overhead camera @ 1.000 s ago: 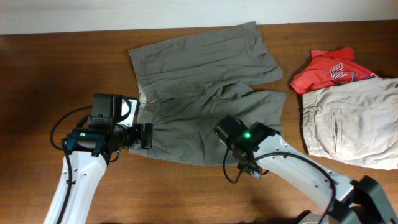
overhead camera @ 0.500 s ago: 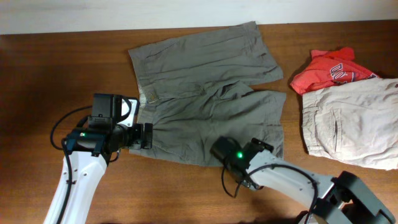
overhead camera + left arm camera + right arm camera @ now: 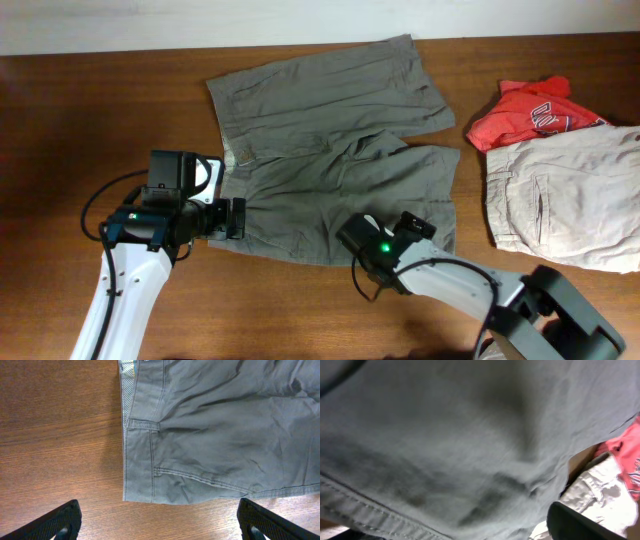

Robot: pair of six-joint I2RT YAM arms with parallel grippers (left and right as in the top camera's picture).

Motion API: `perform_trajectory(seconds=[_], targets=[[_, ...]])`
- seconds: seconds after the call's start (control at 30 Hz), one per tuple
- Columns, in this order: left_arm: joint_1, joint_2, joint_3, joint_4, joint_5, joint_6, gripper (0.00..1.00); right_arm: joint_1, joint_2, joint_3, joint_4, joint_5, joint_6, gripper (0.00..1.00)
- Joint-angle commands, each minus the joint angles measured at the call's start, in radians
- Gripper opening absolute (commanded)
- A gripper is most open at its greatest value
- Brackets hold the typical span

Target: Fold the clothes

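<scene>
The olive-grey shorts (image 3: 330, 150) lie spread flat in the middle of the wooden table (image 3: 60, 120). Their waistband is on the left side and the two wide legs point to the right, one leg far and one leg near. The fabric has many wrinkles, most of them where the legs meet.

The left gripper (image 3: 235, 218) is at the near left corner of the shorts, just beside the end of the waistband. In the left wrist view its two black fingers (image 3: 60, 520) stand wide apart above bare wood, and nothing is between them.

The right gripper (image 3: 415, 226) is over the near leg, close to its hem. The right wrist view is filled with grey fabric very near to the camera, and only one dark finger (image 3: 590, 522) shows in the corner. This gripper is still mostly open and holds no cloth yet.

At the right side of the table, apart from the olive shorts, a red T-shirt (image 3: 525, 112) lies far, touching the pale beige shorts (image 3: 570, 195) nearer.
</scene>
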Motion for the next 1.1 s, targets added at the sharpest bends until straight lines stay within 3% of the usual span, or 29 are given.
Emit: perform_trajectory(seconds=[0.0, 0.13, 0.5, 0.6, 0.8, 0.87, 1.07], targets=[[-0.002, -0.009, 0.0, -0.002, 0.014, 0.015, 0.99, -0.021, 0.121, -0.058, 0.03, -0.079, 0.034, 0.82], [-0.002, -0.009, 0.0, -0.002, 0.014, 0.015, 0.99, -0.021, 0.121, -0.058, 0.022, -0.079, 0.039, 0.74], [-0.002, -0.009, 0.0, -0.005, 0.016, 0.015, 0.99, -0.021, 0.121, -0.047, 0.022, -0.111, 0.129, 0.12], [-0.002, -0.009, 0.0, -0.041, 0.048, 0.014, 0.98, -0.021, 0.121, -0.042, 0.021, -0.109, 0.143, 0.06], [-0.002, -0.008, -0.039, -0.091, 0.096, 0.018, 0.89, -0.02, 0.121, -0.023, 0.023, -0.1, 0.143, 0.06], [-0.002, -0.008, -0.051, -0.08, 0.118, -0.105, 0.99, -0.02, 0.121, -0.022, 0.023, -0.1, 0.143, 0.06], [0.003, -0.003, -0.078, -0.046, 0.282, -0.517, 0.97, -0.02, 0.121, -0.011, 0.019, -0.097, 0.143, 0.06]])
